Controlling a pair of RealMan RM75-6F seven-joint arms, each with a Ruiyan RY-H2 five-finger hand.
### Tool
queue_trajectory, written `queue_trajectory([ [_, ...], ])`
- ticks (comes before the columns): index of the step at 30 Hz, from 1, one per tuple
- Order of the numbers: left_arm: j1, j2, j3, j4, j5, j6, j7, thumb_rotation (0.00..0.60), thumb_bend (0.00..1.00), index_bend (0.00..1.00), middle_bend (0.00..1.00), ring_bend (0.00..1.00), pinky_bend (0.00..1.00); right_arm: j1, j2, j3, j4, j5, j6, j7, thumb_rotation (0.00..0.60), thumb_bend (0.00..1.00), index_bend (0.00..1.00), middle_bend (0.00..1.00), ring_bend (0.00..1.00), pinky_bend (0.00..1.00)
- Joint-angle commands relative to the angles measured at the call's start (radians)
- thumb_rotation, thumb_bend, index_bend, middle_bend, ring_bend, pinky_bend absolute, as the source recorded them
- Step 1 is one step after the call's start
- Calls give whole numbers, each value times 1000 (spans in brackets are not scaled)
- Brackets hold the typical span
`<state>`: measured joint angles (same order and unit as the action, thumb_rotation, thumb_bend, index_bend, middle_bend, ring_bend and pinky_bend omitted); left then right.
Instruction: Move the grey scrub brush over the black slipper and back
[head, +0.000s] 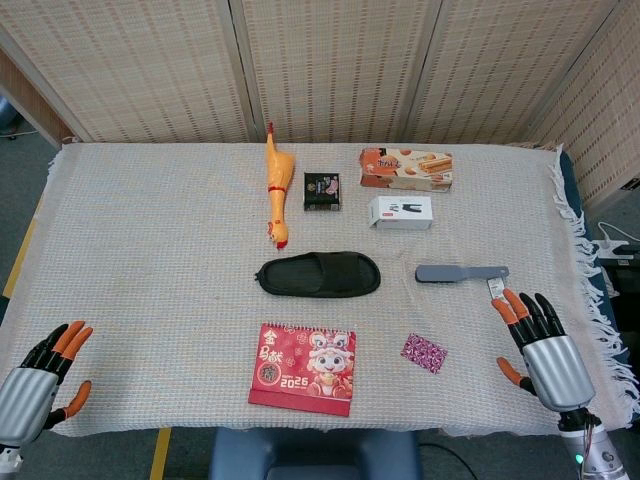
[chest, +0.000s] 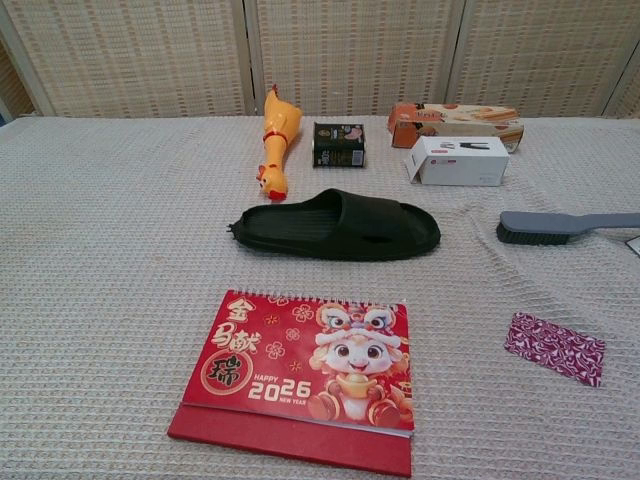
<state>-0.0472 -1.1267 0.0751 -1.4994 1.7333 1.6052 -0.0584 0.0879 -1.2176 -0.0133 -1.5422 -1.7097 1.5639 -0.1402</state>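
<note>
The grey scrub brush (head: 461, 273) (chest: 565, 226) lies flat on the cloth, right of the black slipper (head: 319, 274) (chest: 335, 225), bristle head towards the slipper. The slipper rests at the table's middle. My right hand (head: 540, 347) hovers near the front right, just below the brush's handle end, fingers spread and holding nothing. My left hand (head: 40, 385) sits at the front left corner, fingers apart and empty. Neither hand shows in the chest view.
A red 2026 desk calendar (head: 303, 367) (chest: 300, 373) lies in front of the slipper. A small patterned packet (head: 424, 352) (chest: 556, 347) lies front right. Behind are a rubber chicken (head: 276, 196), a dark packet (head: 322, 191), a white box (head: 400, 212) and an orange box (head: 406, 168).
</note>
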Motion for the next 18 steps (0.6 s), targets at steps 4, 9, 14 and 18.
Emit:
queue_trajectory([
  [4, -5, -4, 1, -3, 2, -11, 13, 582, 444, 0, 0, 0, 186, -5, -13, 17, -6, 66, -34, -45, 600, 145, 0, 0, 0, 11],
  [9, -8, -3, -1, -7, 15, -1, 8, 583, 448, 0, 0, 0, 186, 34, -36, 61, -2, 133, -103, -97, 600, 146, 0, 0, 0, 27],
  [14, -24, -2, -2, -9, 9, -29, -6, 587, 447, 0, 0, 0, 187, 177, -55, 157, 18, 258, -315, -153, 600, 146, 0, 0, 0, 75],
  [18, -26, -5, -7, -1, 20, -12, -19, 587, 448, 0, 0, 0, 187, 293, -93, 222, 67, 407, -501, -211, 600, 146, 36, 2, 0, 94],
])
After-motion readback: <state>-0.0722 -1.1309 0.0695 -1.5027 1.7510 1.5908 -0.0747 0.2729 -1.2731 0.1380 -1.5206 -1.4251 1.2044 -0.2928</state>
